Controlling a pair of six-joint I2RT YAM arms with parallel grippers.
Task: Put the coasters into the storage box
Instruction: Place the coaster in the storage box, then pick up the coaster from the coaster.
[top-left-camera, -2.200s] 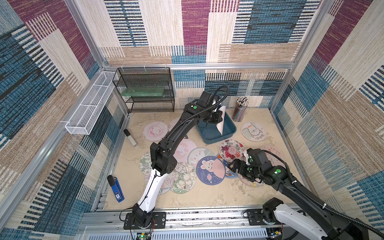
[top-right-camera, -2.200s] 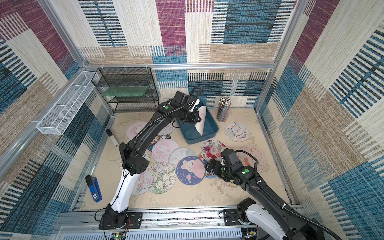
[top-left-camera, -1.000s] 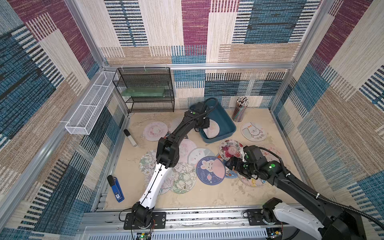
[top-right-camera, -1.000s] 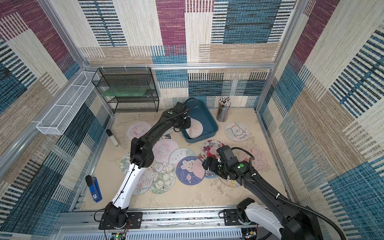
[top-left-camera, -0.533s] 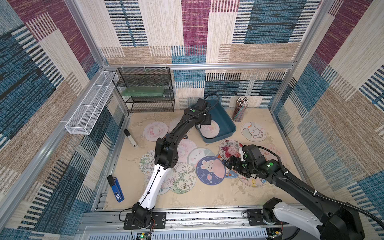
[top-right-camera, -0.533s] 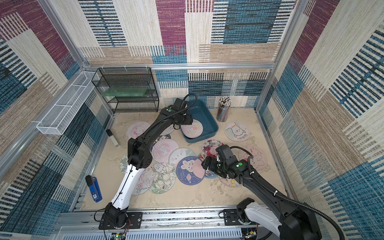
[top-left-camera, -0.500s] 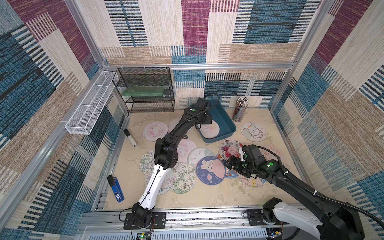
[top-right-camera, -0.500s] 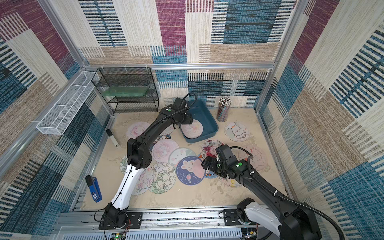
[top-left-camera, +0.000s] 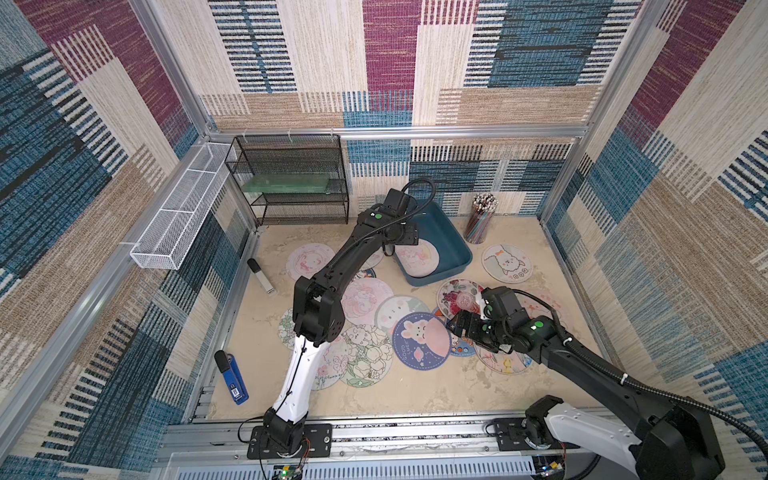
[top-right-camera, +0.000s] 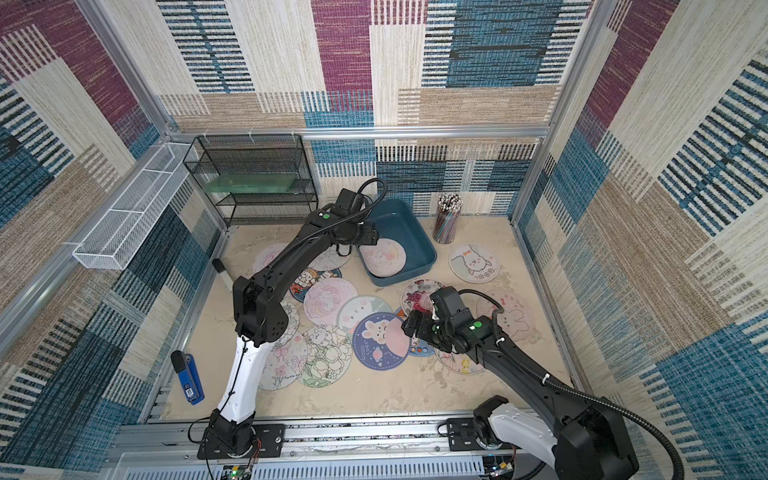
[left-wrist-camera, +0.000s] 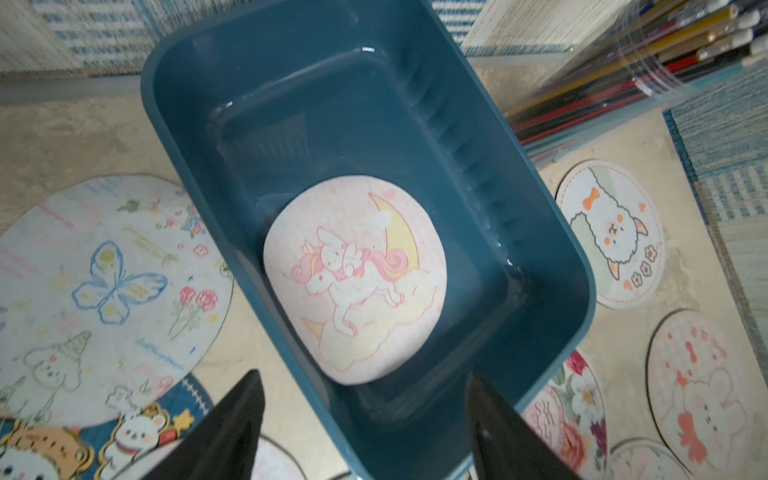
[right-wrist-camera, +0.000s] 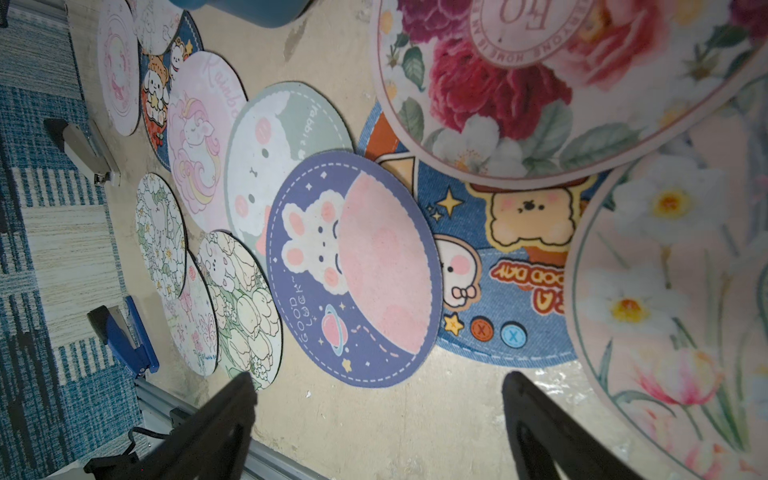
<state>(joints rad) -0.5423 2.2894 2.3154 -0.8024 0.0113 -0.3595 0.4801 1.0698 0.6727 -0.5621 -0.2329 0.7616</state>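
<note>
Left gripper (left-wrist-camera: 362, 374) gapes empty above the box (left-wrist-camera: 540, 208), one coaster (left-wrist-camera: 355, 278) inside; right gripper (right-wrist-camera: 378, 374) also spread wide, overlapped coasters (right-wrist-camera: 519, 291) partly hidden beneath.

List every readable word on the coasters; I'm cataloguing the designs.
"GOOD LUCK": purple bunny coaster.
"OOD DAY", start covered: denim bear coaster.
"Rainbo", ending unseen: pink unicorn coaster.
"rabbit": grey-green bunny coaster.
"HOME IS": ring on the rose coaster, rest blurred.
Script on the butterfly coaster: too blurred.
</note>
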